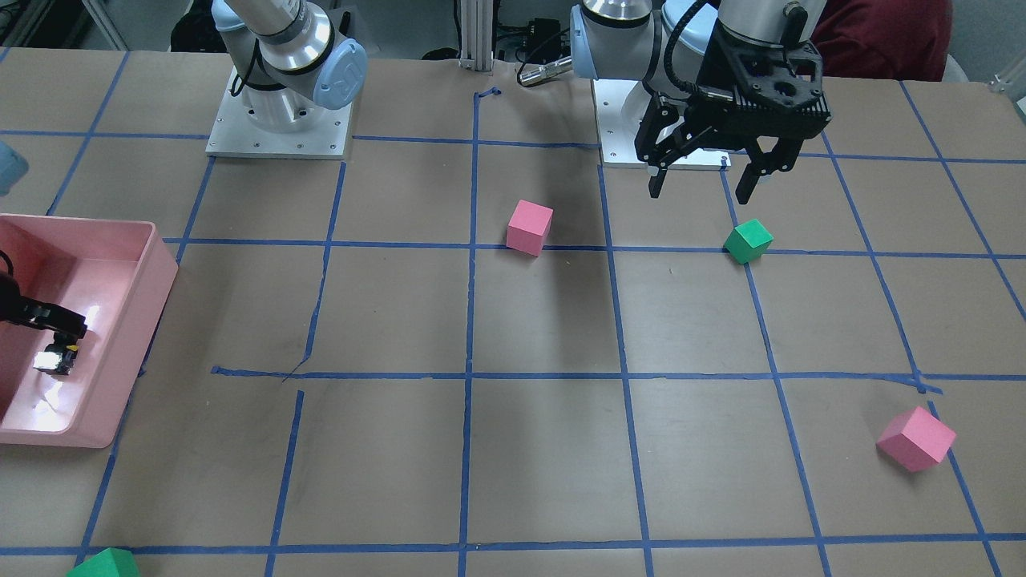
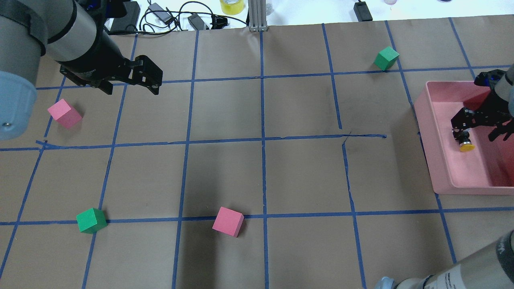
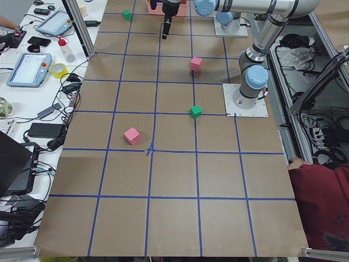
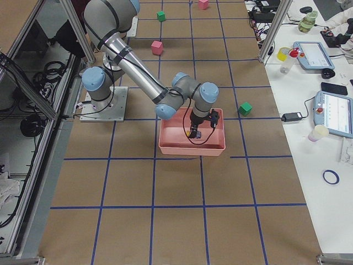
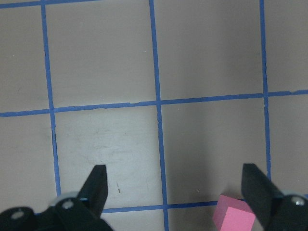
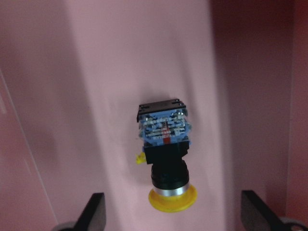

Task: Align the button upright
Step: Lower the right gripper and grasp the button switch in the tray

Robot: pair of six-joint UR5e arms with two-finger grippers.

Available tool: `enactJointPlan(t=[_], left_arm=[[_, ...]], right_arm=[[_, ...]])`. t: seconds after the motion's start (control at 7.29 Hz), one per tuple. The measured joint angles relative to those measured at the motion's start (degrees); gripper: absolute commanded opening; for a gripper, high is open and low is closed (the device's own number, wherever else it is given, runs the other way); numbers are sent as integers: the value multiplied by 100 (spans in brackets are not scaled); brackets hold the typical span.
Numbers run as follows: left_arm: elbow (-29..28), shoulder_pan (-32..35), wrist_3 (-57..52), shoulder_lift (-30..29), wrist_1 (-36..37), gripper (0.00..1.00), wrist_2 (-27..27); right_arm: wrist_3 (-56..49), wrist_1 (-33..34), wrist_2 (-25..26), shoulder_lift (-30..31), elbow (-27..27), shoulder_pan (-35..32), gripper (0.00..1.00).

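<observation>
Brown paper table (image 2: 225, 120), blue tape grid. Pink tray (image 2: 441, 176) sits at the robot's right end.

- Button (image 6: 166, 154) lies on its side on the tray floor. In the right wrist view its yellow cap is at 6 o'clock and its black-and-blue base at 12.
- Right gripper (image 6: 174, 204) hangs over the button, released, with one finger at 9 o'clock of the cap and the other at 3. Neither touches it.
- Left gripper (image 5: 175, 178) is also released and holds nothing. It hovers above bare table with a pink cube (image 5: 234, 211) at its 5 o'clock.

Doing the step well (judgement):
- The jaws already stand across the button's long axis, so a straight descent should do.
- Pinch the black body or the base flats. The round cap would likely roll out.
- Lift clear, turn the wrist until the cap points up, seat the base flat, then let go slowly.
- Mind the tray wall at 3 o'clock.

Hard to make out:
- The fingertips are cut off at the wrist view's lower edge, so their height over the floor is unclear.
- Glare in the front view washes out the base.
- A small yellow nub shows at 9 o'clock of the body, purpose unknown.
- The overhead view can't settle whether finger and button are in contact.
</observation>
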State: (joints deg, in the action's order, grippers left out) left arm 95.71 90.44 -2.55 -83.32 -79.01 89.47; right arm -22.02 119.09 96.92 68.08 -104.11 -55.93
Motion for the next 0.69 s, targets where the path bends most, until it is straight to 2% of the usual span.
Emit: enactJointPlan(t=[0.27,0.41,0.69], left_arm=[[0,0,0,4,-2,100,5],[0,0,0,3,-6,100,8],[0,1,0,5,-8,100,9]], right_arm=[[-4,109,1,-115,-43,3,100],[-2,151,2,-177,-45,3,94],[3,172,22,-241,-57,3,36]])
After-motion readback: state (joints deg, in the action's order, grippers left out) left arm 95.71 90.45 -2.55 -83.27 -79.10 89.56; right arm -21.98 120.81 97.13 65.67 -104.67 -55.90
